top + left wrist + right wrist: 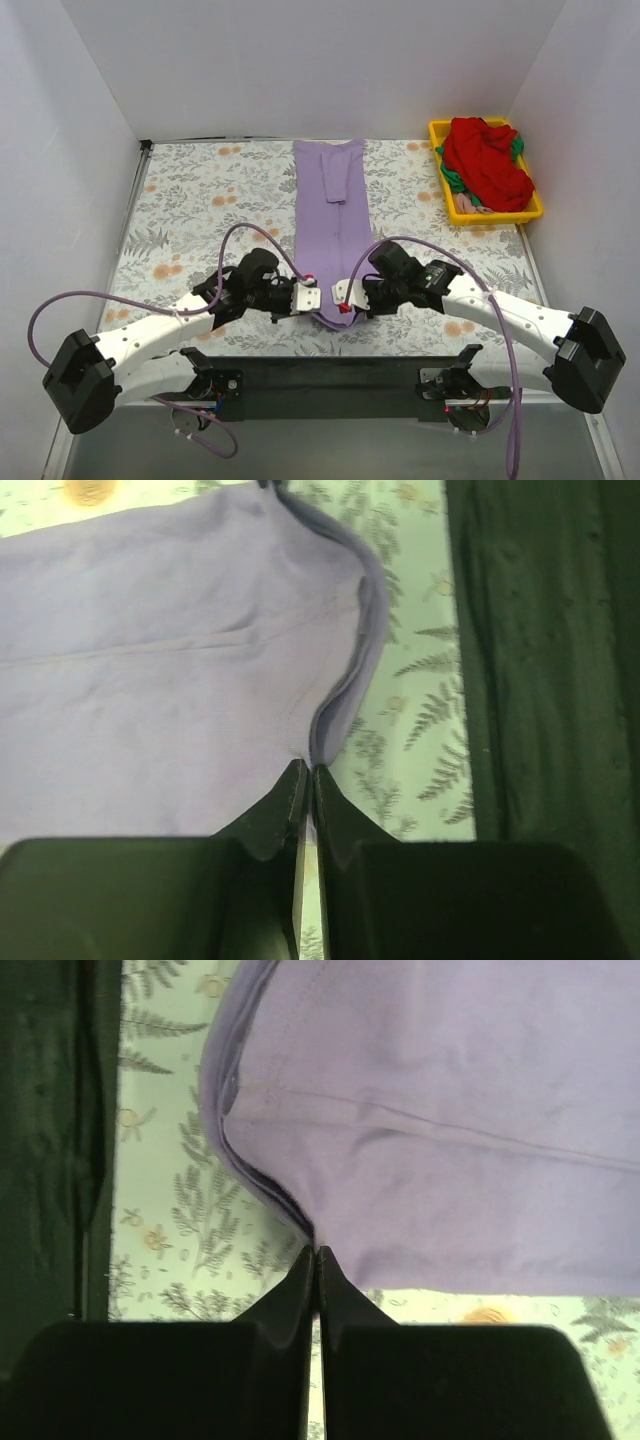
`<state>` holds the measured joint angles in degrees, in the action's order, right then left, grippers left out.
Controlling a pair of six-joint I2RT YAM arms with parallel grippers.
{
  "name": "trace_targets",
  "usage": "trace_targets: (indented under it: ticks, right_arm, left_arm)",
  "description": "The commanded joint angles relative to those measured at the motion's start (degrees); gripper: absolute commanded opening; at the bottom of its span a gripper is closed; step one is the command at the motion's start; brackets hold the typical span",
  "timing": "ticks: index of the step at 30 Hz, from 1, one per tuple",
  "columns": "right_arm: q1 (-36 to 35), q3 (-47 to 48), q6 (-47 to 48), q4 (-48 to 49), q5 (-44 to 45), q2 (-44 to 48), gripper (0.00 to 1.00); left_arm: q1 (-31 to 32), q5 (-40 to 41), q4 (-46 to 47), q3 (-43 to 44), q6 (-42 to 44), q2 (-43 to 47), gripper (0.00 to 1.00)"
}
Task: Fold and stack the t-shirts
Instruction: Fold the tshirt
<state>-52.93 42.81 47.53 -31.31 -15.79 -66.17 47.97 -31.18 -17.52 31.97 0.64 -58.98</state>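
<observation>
A lavender t-shirt point(330, 205) lies folded into a long narrow strip down the middle of the table, sleeve end at the far side. My left gripper point(314, 300) is shut on its near left corner, and my right gripper point(340, 300) is shut on its near right corner. In the left wrist view the gripper point(305, 768) pinches the edge of the purple cloth point(170, 670). The right wrist view shows the same, gripper point(316, 1250) against cloth point(440, 1140). A red t-shirt point(487, 160) is heaped with green point(455, 180) and pale pink point(465, 205) cloth in the tray.
The yellow tray point(500, 218) stands at the far right corner. A floral-patterned cloth point(200, 200) covers the table. A black strip point(330, 370) runs along the near edge, on the near side of both grippers. White walls close in three sides.
</observation>
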Motion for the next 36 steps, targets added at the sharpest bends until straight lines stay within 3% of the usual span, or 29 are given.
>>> trace_targets:
  ticks: [1,5,17,36]
  right_arm:
    - [3.26,5.35,2.91,-0.86,-1.35,-1.15,0.01]
    - [9.49,10.62,6.78,-0.77,-2.66,-6.06,0.01]
    - [19.78,25.21,16.45,3.0,-4.69,-21.97,0.01]
    - [27.44,44.46,22.08,4.5,-6.62,-42.02,0.01]
  left_arm:
    - [-4.71,-3.36,0.9,4.68,1.64,-2.97,0.0]
    - [-11.21,-4.94,3.1,9.86,3.75,-9.12,0.0]
    - [-21.41,-5.82,10.31,24.45,9.81,-28.55,0.0]
    - [-27.13,-6.35,13.12,41.42,15.44,-49.82,0.0]
